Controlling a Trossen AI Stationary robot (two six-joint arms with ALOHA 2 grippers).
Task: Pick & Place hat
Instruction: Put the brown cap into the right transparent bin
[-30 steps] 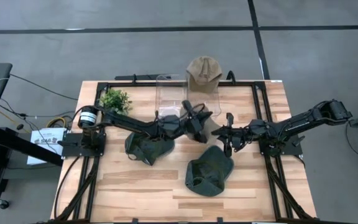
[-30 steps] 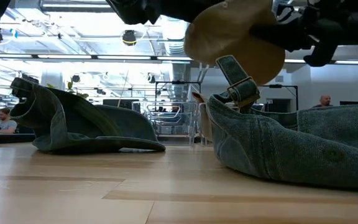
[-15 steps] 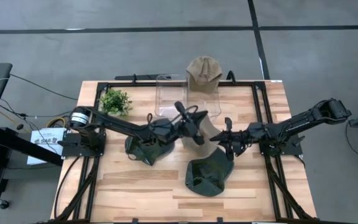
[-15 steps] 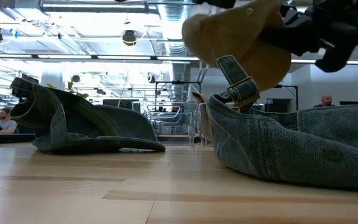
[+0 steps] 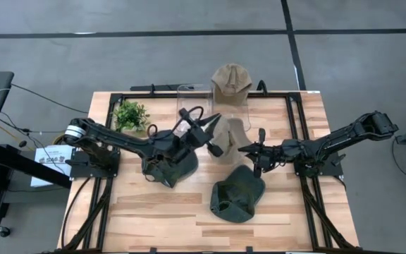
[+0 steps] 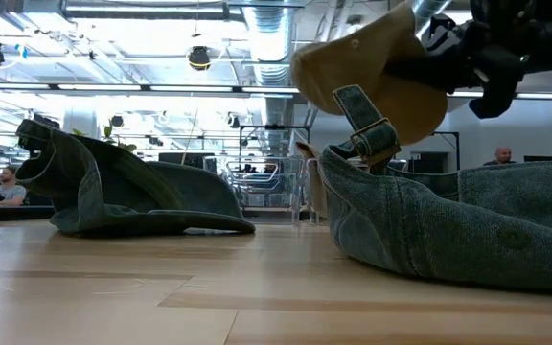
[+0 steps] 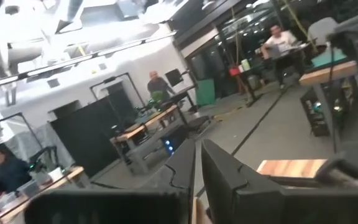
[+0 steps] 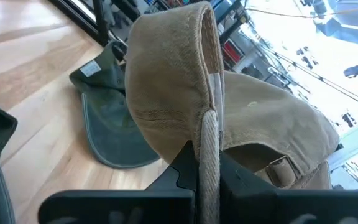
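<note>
The right gripper [image 5: 248,149] is pinched on the rim of a tan hat [image 5: 230,134], holding it in the air above the middle of the table [image 5: 302,204]; in the right wrist view the fabric edge runs between the two fingers [image 8: 179,171]. The left gripper [image 5: 210,135] hangs just beside that hat on its other side, jaws nearly together with a thin gap and nothing between them. Behind the lifted hat stands a clear container [image 5: 196,106], with a second tan hat [image 5: 231,80] on its far rim; what lies inside cannot be made out. A dark green hat [image 5: 237,194] lies below the right gripper, another dark green hat [image 5: 168,166] under the left arm. A small plant [image 5: 130,114] sits near the far left corner. The front strip of wood is bare. A white label [image 8: 92,70] on the green hat is unreadable.
</note>
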